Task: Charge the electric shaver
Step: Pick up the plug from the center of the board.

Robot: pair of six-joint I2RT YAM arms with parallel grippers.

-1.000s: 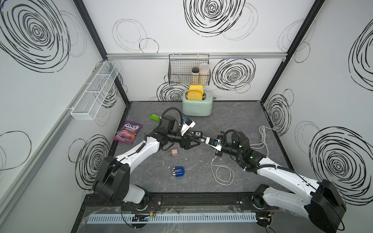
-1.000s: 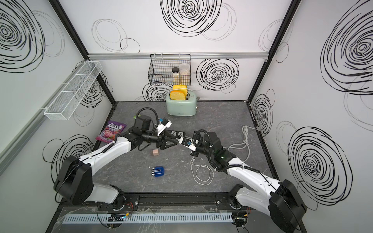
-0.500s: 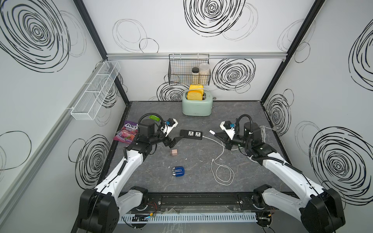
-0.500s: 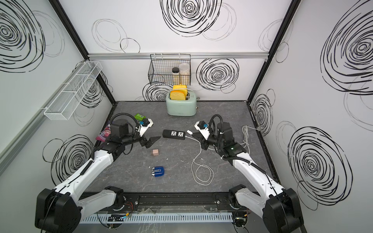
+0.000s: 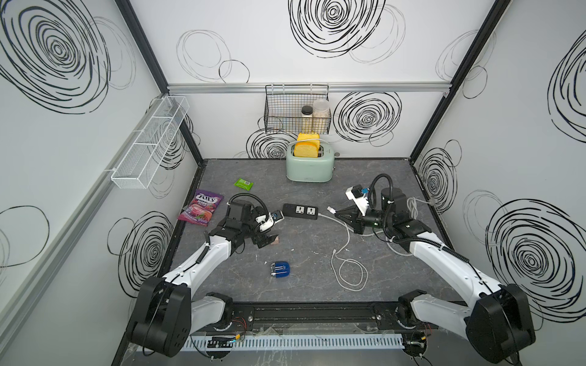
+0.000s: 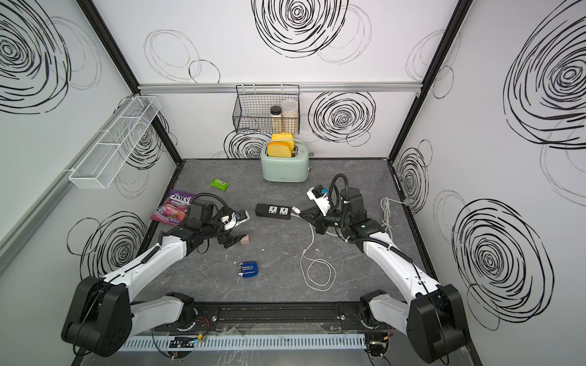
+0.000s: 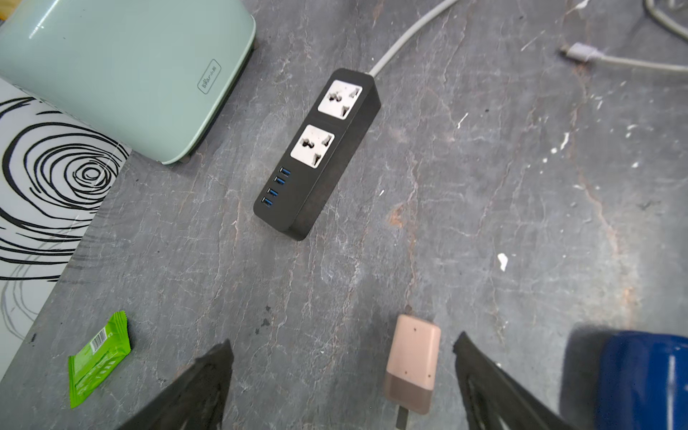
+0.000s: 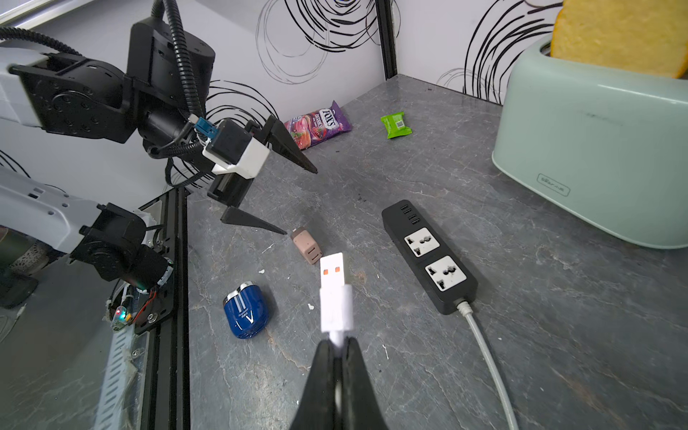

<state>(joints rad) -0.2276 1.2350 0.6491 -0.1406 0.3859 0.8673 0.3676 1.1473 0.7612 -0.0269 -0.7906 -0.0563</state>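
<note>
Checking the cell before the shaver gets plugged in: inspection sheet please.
Surface: grey tabletop, small white specks.
Job's things: shaver lying free, nothing plugged in; adapter loose; power strip, sockets empty.
Clutter: candy bag; green packet; toaster holding yellow slices.
Grippers: left gripper open, empty, poised by adapter; right gripper shut on USB cable behind its plug.
Cables: USB cable looped on tabletop, other end loose; strip cord bundled by the wall.
Surroundings: wire basket with two jars; mesh shelf, nothing seen inside.
</note>
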